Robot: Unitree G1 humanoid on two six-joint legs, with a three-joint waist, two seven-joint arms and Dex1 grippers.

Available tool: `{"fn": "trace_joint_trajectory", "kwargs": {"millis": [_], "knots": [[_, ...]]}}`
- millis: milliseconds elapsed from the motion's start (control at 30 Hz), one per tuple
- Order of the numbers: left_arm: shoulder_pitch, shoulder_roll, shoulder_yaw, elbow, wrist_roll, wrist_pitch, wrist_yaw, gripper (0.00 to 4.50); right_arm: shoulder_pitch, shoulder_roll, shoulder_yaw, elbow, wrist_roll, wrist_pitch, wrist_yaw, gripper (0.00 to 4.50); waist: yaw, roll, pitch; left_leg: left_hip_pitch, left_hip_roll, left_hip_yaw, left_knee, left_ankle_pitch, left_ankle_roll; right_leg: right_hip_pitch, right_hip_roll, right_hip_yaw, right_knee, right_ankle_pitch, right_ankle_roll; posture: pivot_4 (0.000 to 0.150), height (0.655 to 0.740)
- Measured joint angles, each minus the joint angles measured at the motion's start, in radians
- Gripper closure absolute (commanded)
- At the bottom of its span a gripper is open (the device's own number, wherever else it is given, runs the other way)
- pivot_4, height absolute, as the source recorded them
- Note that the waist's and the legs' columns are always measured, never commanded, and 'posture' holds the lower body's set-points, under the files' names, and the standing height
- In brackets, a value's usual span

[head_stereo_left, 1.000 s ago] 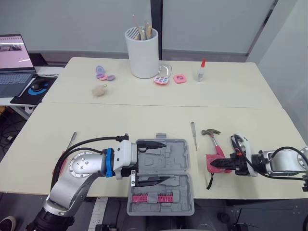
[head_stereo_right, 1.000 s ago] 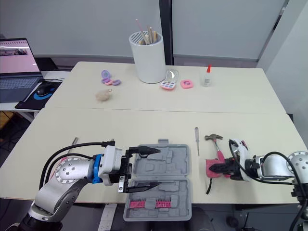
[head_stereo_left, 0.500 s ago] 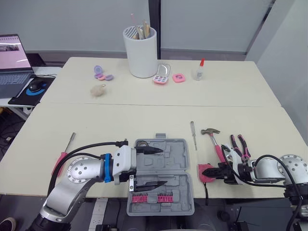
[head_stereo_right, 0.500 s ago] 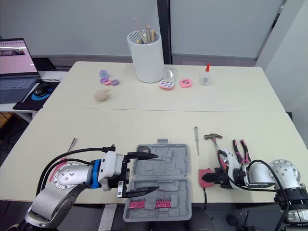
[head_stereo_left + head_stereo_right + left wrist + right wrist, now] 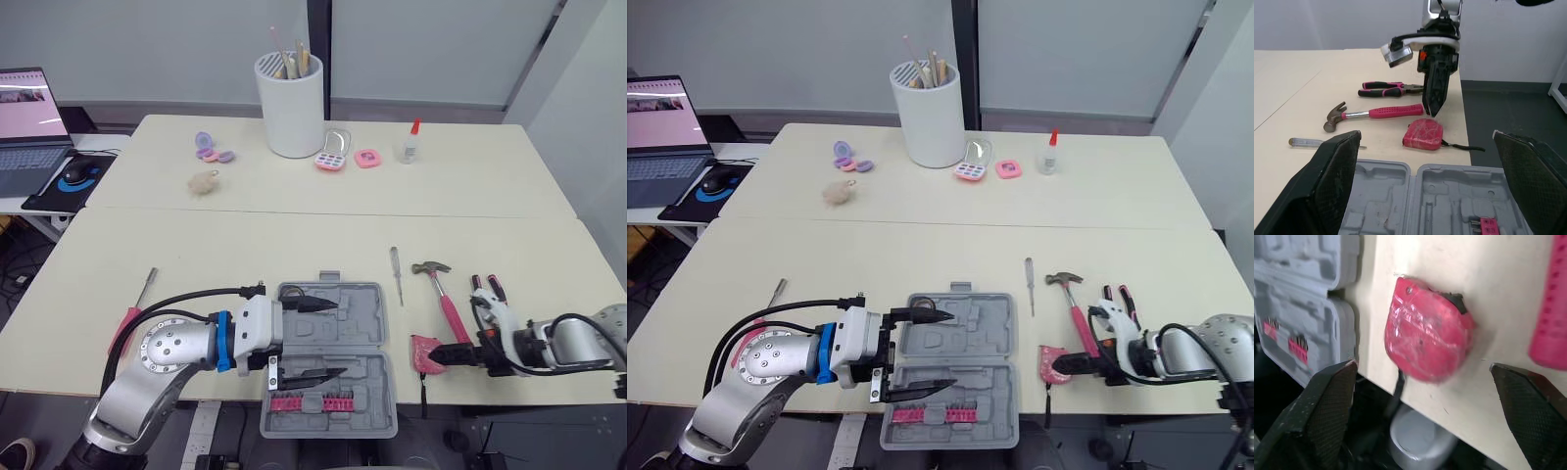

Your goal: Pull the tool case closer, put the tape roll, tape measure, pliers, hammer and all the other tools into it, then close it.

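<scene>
Of the loose tools, only the tape roll is in the tool case (image 5: 367,304) so far. It lies open and flat at the near table edge, so the pull-closer step looks done. Its trays are bare apart from a pink bit strip (image 5: 312,402) in the near half and the tape roll in the far half.

Left gripper (image 5: 338,338): released, fingers spread wide and holding nothing. It hovers over the open case, one finger above each half.

Right gripper (image 5: 443,357): also released, fingers wide apart and gripping nothing. The tape measure (image 5: 1425,335) lies on the table just ahead of its fingertips, between this gripper and the case. I cannot tell whether the tips touch it. The cord hangs off the table edge.

Hammer (image 5: 451,311): just beside the right gripper on its far side, pink handle pointing toward it and head away. Pliers (image 5: 485,289): also on that far side, close by the wrist. Slim screwdriver (image 5: 395,276): beside the hammer head, near the case's far corner. Red-handled screwdriver (image 5: 130,321): well behind the left gripper, out beside that arm.

Judgement: the step in hand is the tape measure pickup, grasp not yet made. Left to do: tape measure, hammer, pliers, both screwdrivers and any other tools into the case, then fold the lid shut. The task is early, with roughly two steps of many complete.
</scene>
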Motion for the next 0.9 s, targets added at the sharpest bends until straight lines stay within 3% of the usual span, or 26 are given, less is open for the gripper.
{"fn": "trace_joint_trajectory", "kwargs": {"millis": [133,233,267,367,467,633,900], "knots": [[0.0,-0.008,-0.014,-0.001,0.01,-0.003,0.008,0.0,0.058,-0.114,0.001,-0.151,-0.095,-0.189,0.329,0.05,-0.001,0.0,0.0,0.0,0.002,-0.001,0.0,0.0,0.0,0.0,0.002,0.0,-0.001,0.0,0.0,0.15,0.74],[0.012,-0.005,-0.022,-0.008,0.021,-0.02,-0.004,0.0,0.241,-0.223,0.026,-0.192,-0.43,-0.695,0.611,0.05,0.006,0.001,-0.001,0.0,0.002,-0.001,0.0,0.0,0.0,0.002,0.002,-0.002,-0.005,0.0,0.0,0.15,0.74],[0.015,-0.001,-0.026,-0.008,0.029,-0.029,-0.012,0.0,0.294,-0.22,0.041,-0.155,-0.578,-0.927,0.682,0.05,0.008,0.001,-0.001,0.001,0.002,-0.001,0.0,0.0,0.0,0.003,0.002,-0.001,-0.007,0.001,0.002,0.15,0.74],[0.013,-0.001,-0.028,-0.003,0.041,-0.047,-0.021,0.0,0.335,-0.113,0.07,-0.011,-0.811,-1.361,0.765,0.05,0.007,0.001,-0.001,0.001,0.001,0.001,0.001,0.0,0.0,0.004,0.001,0.001,-0.009,0.003,0.004,0.15,0.74],[0.004,-0.001,-0.029,0.003,0.05,-0.061,-0.032,0.0,0.332,-0.014,0.089,0.104,-0.93,-1.63,0.799,0.05,0.001,0.001,-0.001,0.001,0.001,0.002,0.001,0.0,0.0,0.004,0.001,0.001,-0.009,0.005,0.004,0.15,0.74],[0.0,-0.001,-0.045,0.022,0.058,-0.081,-0.05,0.0,0.287,0.082,0.123,0.238,-1.038,-1.816,0.814,0.05,-0.003,0.001,-0.001,0.004,0.002,0.001,0.001,0.0,0.0,0.007,0.002,0.002,-0.009,0.008,-0.001,0.15,0.74],[0.023,-0.001,-0.049,0.022,0.06,-0.097,-0.067,0.0,0.208,0.169,0.184,0.384,-1.127,-1.884,0.818,0.05,0.0,0.002,-0.001,0.006,0.001,0.001,0.001,0.0,0.0,0.01,0.001,0.001,-0.009,0.009,-0.003,0.15,0.74]]}}
